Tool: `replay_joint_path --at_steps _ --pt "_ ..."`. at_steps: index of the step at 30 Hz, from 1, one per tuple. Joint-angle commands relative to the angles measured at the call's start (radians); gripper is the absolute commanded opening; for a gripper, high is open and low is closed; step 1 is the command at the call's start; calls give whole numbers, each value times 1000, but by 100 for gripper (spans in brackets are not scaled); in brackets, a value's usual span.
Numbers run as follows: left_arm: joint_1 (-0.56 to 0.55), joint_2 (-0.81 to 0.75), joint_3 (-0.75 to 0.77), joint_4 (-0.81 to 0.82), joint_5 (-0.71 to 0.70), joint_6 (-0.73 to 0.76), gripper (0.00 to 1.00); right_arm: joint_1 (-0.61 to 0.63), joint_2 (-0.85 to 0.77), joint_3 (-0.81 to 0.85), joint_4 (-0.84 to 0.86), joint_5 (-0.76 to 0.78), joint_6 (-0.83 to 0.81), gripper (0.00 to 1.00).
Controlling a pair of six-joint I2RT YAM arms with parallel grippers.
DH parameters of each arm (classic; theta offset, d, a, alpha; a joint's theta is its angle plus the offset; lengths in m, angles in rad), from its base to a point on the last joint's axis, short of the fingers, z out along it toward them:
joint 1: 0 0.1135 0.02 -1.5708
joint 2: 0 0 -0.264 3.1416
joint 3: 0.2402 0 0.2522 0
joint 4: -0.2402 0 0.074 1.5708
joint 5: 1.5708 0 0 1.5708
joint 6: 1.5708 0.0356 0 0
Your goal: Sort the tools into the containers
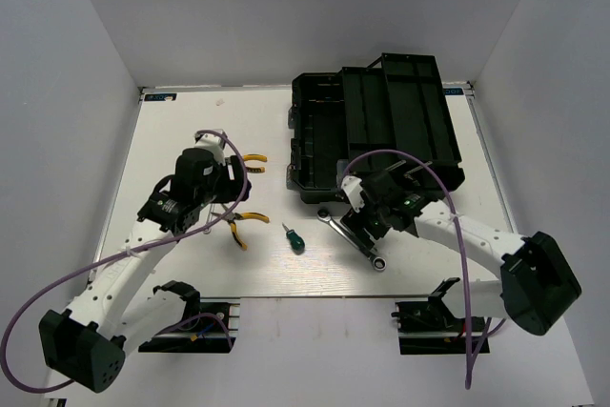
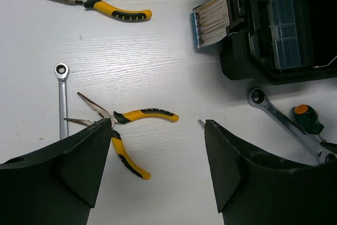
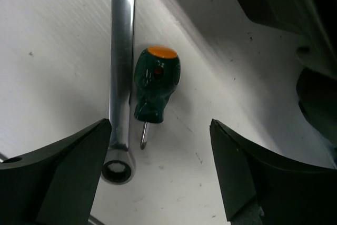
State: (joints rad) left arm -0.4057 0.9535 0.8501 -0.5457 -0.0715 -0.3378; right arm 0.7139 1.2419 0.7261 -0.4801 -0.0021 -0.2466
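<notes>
— Two claws, both spread wide, neither holding anything. Why does the right gripper (image 3: 160, 129) hang like that?
— I'd say it's lining up on the green screwdriver (image 3: 155, 90). In its wrist view the handle sits mid-frame, between the two fingers but ahead of the tips, blade pointing down the frame.
— And the long wrench (image 3: 122, 67)?
— It lies right along the handle's left side, touching or nearly so. Closing there could catch both.
— The left gripper (image 2: 158, 126)?
— Also apart, above the open pliers (image 2: 138, 115) at lower centre. The short wrench (image 2: 62, 98) is to their left, the second pliers (image 2: 100, 1) at upper left.
— The containers?
— The toolbox (image 1: 303, 140) stands open at the upper right of the top view, beyond every tool. Its inside is too dark to read.
</notes>
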Motion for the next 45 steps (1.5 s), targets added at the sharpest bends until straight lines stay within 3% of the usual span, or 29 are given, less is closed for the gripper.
replay_joint_path --at_steps 1,11,17,21,24,28,33,37,41,45 --pt "2 -35 -26 -2 -16 14 82 15 39 16 90 50 36 79" --pt "2 -99 -65 -2 -27 14 82 15 136 12 167 51 46 64" --pt "-18 -84 -112 50 177 -12 82 18 177 -28 201 40 30 57" --pt "-27 -26 -134 130 386 -33 79 15 198 -27 190 21 29 45" --pt "-50 7 -134 130 432 -33 79 13 203 -19 170 13 23 32" --pt "-103 79 -114 95 420 -33 79 18 188 27 100 -120 4 16" --pt "-183 155 -103 52 348 -43 80 15 143 181 -113 -315 -80 1" --pt "-246 209 -92 36 280 -122 81 12 139 320 -238 -398 -111 0" --pt "-315 241 -115 62 234 -214 81 7 142 459 -265 -389 -100 0" --pt "-341 260 -138 119 152 -322 81 -4 148 558 -187 -181 -27 0"
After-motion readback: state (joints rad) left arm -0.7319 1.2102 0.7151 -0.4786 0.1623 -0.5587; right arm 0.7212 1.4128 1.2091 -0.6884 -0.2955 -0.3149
